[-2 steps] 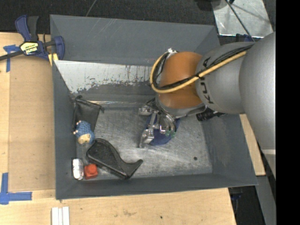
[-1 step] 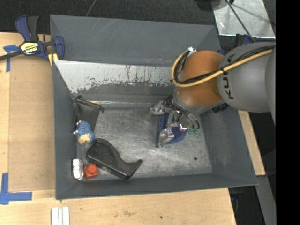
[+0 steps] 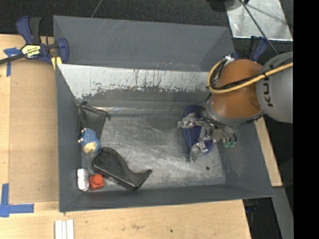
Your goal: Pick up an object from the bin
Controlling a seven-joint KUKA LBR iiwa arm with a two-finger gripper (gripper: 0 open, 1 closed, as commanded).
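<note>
Fingers [image 3: 200,147] apart, one on either side of a dark blue thing [image 3: 189,133] on the right of the bin floor.

You are looking down into the grey bin [image 3: 149,49]. Your arm's orange cover [image 3: 239,91] hangs by the right wall. Under it, the gripper [image 3: 195,136] is low over the floor, straddling the blue thing (you cannot tell from here whether the fingers press on it). Well apart, by the left wall, lies a black curved piece [image 3: 117,169]. Just behind it is a small blue and yellow toy figure [image 3: 89,140]. In the front left corner, a red bit [image 3: 96,181] touches a white bit [image 3: 82,179].
</note>
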